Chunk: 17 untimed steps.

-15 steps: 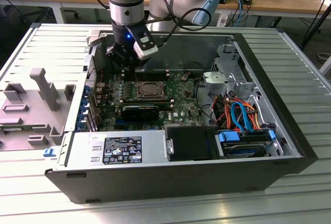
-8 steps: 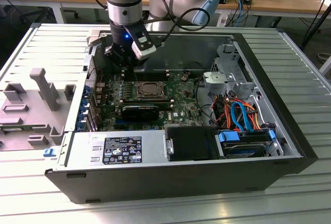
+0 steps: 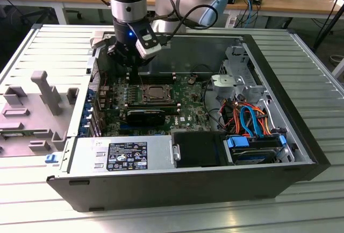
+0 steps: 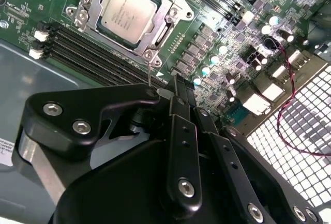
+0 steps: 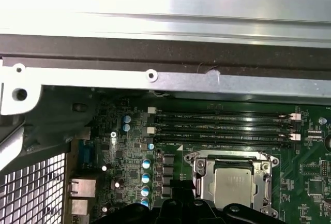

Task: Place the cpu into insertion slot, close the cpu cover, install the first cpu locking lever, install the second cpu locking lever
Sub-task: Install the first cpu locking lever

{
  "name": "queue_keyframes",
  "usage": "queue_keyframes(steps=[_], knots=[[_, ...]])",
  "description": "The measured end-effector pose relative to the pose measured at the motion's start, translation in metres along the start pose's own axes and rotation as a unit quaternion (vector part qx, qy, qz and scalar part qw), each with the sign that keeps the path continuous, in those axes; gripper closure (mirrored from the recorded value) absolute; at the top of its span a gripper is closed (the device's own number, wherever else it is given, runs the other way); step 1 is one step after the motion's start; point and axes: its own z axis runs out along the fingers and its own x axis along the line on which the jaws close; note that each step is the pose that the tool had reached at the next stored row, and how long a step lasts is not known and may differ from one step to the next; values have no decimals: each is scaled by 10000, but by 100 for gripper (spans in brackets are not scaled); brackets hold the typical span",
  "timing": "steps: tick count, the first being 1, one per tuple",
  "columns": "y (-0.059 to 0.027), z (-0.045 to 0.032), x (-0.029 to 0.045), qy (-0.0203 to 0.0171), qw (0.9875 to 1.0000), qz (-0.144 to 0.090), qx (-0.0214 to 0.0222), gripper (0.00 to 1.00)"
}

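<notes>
Gripper (image 3: 130, 67) hangs over the motherboard (image 3: 188, 106) beside the insertion slot (image 3: 156, 94), fingers (image 4: 182, 131) pressed together, nothing visibly held. Cpu (image 4: 128, 11) sits in the slot with the cpu cover (image 4: 168, 25) down around it, seen in both wrist views.

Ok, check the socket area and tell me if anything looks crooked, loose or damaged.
Nothing stands out. The cpu sits flat and square in the insertion slot, with the cpu cover lying down around it. The memory slots run straight and the green board shows no damage. The gripper hovers beside the socket's corner.
</notes>
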Motion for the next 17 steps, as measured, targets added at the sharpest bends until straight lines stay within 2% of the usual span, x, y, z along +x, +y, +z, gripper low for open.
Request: queue_keyframes(steps=[6, 17], knots=[[68, -2, 29, -1, 10000, 0, -1, 89], [198, 2, 24, -1, 10000, 0, -1, 89]])
